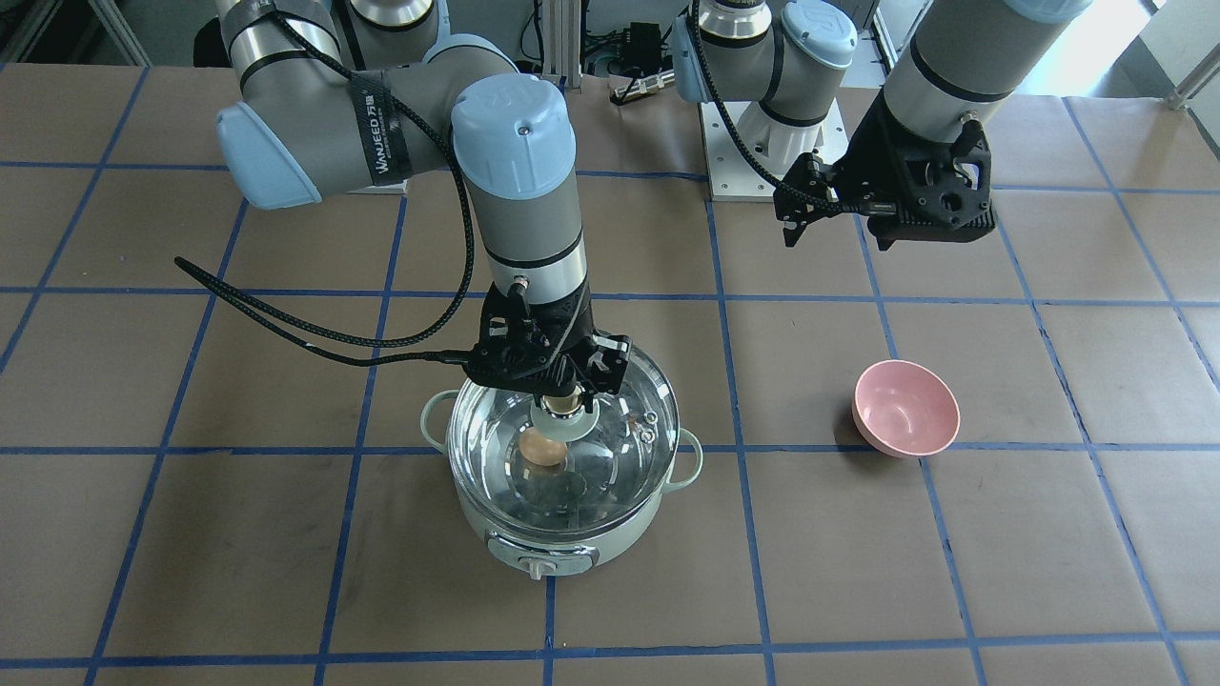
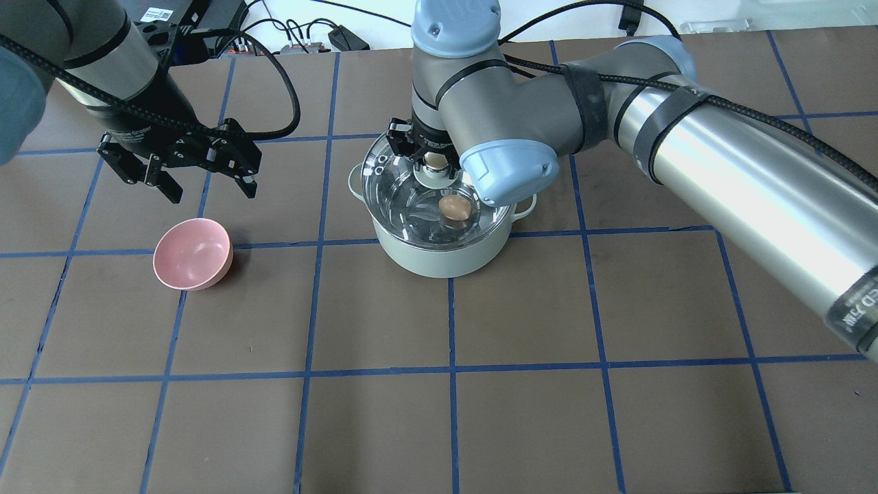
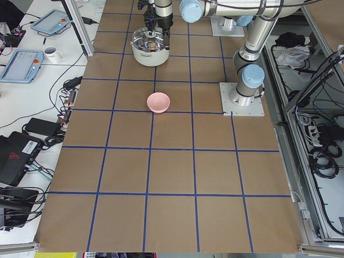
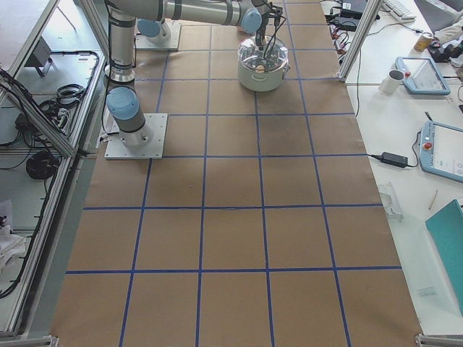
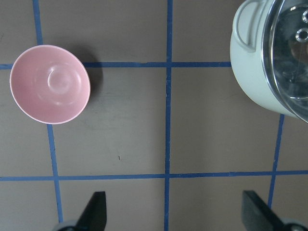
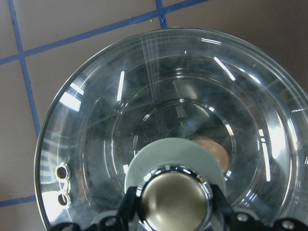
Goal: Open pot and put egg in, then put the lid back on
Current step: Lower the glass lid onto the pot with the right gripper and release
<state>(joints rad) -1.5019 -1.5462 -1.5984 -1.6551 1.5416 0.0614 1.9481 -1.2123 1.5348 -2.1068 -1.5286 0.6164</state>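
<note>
Beige ball on the lid, is that what your right fingers point(image 6: 129, 214) have hold of?

Yes. My right fingers are clenched on it from both sides, one pad pressed to each flank of the ball, with its pale green base just below them.

What is straight under them?

The lid point(image 6: 120, 120), clear glass, hangs from that ball and lies across the mouth of the pot point(image 1: 496, 534). I cannot tell whether its rim is fully seated all the way round.

Where is the egg point(image 1: 543, 450)?

Below my right fingers, inside the pot, on the shiny steel bottom. I see it through the glass, a little to one side of the ball.

And the pot itself?

Directly beneath my right fingers, standing upright on the table point(image 2: 549, 343), with its loop handles out to either side of them.

What about your left fingers point(image 5: 96, 214)?

Released, spread wide with nothing between them, and hovering above the brown table, well apart from my right fingers.

Anything near them?

A pink bowl point(image 5: 49, 84) sits on the table ahead of my left fingers and below them, off to one side. The pot stands ahead of them on the other side.
</note>
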